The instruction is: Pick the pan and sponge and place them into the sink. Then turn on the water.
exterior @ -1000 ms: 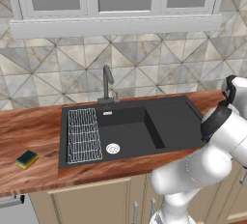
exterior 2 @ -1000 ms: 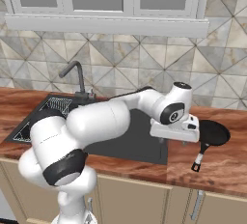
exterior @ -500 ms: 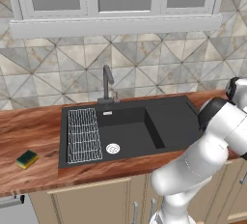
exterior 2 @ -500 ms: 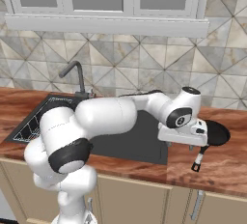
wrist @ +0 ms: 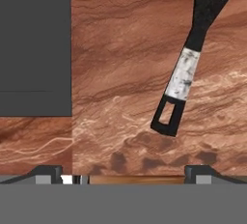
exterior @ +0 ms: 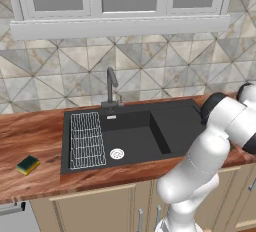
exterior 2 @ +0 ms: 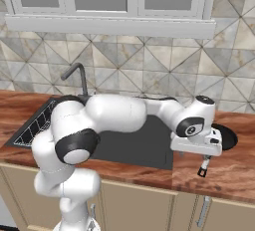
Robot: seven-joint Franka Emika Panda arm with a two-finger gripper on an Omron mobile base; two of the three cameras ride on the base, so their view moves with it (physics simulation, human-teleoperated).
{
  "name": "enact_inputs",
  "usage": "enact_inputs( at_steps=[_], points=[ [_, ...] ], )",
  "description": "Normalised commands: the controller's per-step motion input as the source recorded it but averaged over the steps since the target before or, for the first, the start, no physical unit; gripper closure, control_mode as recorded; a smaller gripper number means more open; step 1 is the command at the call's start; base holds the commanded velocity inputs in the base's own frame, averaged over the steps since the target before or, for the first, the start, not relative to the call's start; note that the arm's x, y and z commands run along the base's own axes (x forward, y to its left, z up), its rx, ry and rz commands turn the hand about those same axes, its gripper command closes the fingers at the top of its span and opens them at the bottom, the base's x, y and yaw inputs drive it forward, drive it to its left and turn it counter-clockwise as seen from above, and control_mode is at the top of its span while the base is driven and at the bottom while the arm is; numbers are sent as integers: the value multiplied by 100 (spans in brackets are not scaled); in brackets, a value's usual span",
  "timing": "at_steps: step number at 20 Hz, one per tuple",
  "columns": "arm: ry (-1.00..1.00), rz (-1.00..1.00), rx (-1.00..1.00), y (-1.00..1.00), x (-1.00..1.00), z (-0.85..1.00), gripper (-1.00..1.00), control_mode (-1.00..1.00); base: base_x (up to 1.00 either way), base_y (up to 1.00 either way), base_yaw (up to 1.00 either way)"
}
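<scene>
The black pan (exterior 2: 228, 137) lies on the wooden counter right of the sink (exterior 2: 149, 148), half hidden behind my hand. Its long handle (wrist: 184, 71) runs toward the counter's front edge and has a pale band and a looped end (exterior 2: 203, 168). My gripper (exterior 2: 195, 151) hangs just above the counter beside that handle, open, with nothing between its fingertips (wrist: 46, 172). In the hand view the handle lies above the right fingertip. The yellow and green sponge (exterior: 27, 164) rests on the counter left of the sink (exterior: 132, 136). No water shows at the faucet (exterior: 111, 83).
A white wire rack (exterior: 86, 139) fills the basin's left part, with a round drain (exterior: 117, 153) beside it. A tiled wall and a window sill stand behind the counter. The counter's front edge (exterior 2: 214, 187) runs close below the pan handle. My arm spans the sink.
My hand has swung further right and lower, from beside the pan's rim to just over the counter by the handle. Its jaws have stayed wide apart.
</scene>
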Motion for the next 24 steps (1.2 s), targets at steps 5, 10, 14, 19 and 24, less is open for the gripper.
enact_inputs(
  at_steps=[5, 10, 14, 19, 24],
  points=[
    [-1, 0, 2, -21, 0, -13, -100, -100, 0, 0, 0],
    [-2, 0, 3, -18, 0, -11, -100, -100, 0, 0, 0],
    [-3, -1, 0, -12, 3, -10, -100, -100, 0, 0, 0],
    [-1, 0, 2, -12, 3, -8, -100, -100, 0, 0, 0],
    [0, 0, 2, -13, 6, -11, -100, -100, 0, 0, 0]
  ],
)
